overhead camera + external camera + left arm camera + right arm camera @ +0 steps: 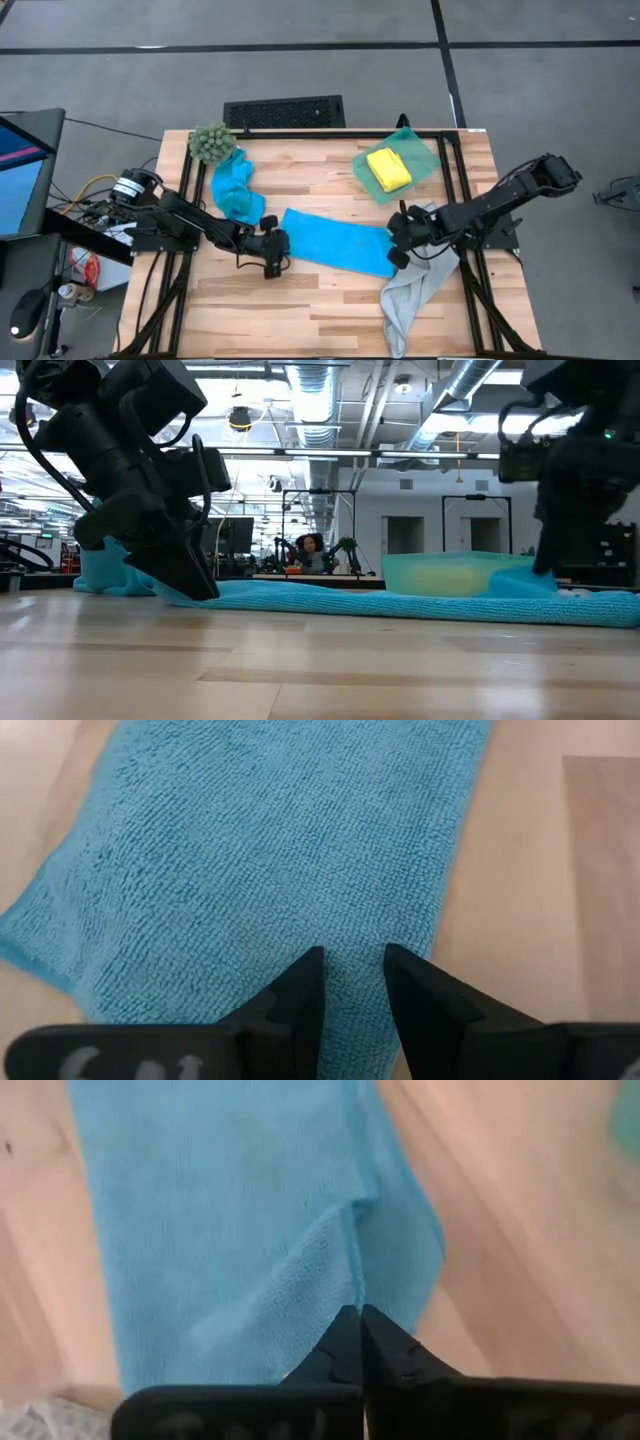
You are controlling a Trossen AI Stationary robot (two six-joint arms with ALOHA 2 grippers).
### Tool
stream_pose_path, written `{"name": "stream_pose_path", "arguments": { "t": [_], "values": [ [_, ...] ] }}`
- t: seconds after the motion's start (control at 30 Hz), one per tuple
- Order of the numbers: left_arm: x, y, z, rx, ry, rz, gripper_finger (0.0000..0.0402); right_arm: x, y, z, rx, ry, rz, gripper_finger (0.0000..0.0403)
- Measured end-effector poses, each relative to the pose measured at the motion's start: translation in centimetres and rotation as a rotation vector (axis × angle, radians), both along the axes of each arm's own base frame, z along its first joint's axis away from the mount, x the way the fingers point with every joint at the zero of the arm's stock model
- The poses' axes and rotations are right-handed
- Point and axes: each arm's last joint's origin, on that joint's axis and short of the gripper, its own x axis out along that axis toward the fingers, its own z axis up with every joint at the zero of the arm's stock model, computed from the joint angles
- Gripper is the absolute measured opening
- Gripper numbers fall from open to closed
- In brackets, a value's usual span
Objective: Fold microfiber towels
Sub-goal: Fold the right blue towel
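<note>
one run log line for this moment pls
step: fold flat blue towel | right pincer: shut on its edge | left pincer: open at opposite end

Part of the flat blue towel [338, 244] is covered at both ends by the left gripper [275, 256] and the right gripper [398, 246] in the high view. The grey towel [410, 288] is partly hidden under the right arm. In the low view, the green bin [455, 573] is plainly seen, and both arms are cut off by the upper edge. The distant person [308, 552] is small but can be made out.
</note>
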Motion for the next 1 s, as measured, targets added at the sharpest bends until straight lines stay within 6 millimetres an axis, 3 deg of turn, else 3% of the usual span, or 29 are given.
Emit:
{"name": "stream_pose_path", "arguments": {
  "t": [0.2, 0.4, 0.57, 0.73, 0.83, 1.0],
  "values": [
    [0.4, -0.2, 2.7, -0.013, 0.014, -0.014, 0.0103, 1.0, -1.5, 0.9, -0.1, -0.018, -0.022, 0.0007],
    [-0.2, 0.1, 6.2, 0.056, 0.06, -0.005, 0.0103, 1.7, -3.2, -0.7, -0.139, 0.078, -0.056, 0.0006],
    [-1.4, 1.0, 7.8, 0.228, 0.001, 0.055, 0.0103, 2.3, -3.1, -1.9, -0.125, 0.115, -0.041, 0.0005],
    [-1.4, 2.9, 7.5, 0.188, -0.106, 0.075, 0.0103, 2.7, -2.5, -2.7, -0.127, 0.122, -0.009, 0.0008],
    [-1.4, 4.8, 6.5, 0.101, -0.126, 0.088, 0.0103, 2.8, -2.2, -2.9, -0.127, 0.118, 0.001, 0.0007],
    [-1.8, 8.4, 5.5, 0.124, -0.114, 0.172, 0.0104, 2.8, -2.1, -2.9, -0.127, 0.112, 0.006, 0.0007]
  ]
}}
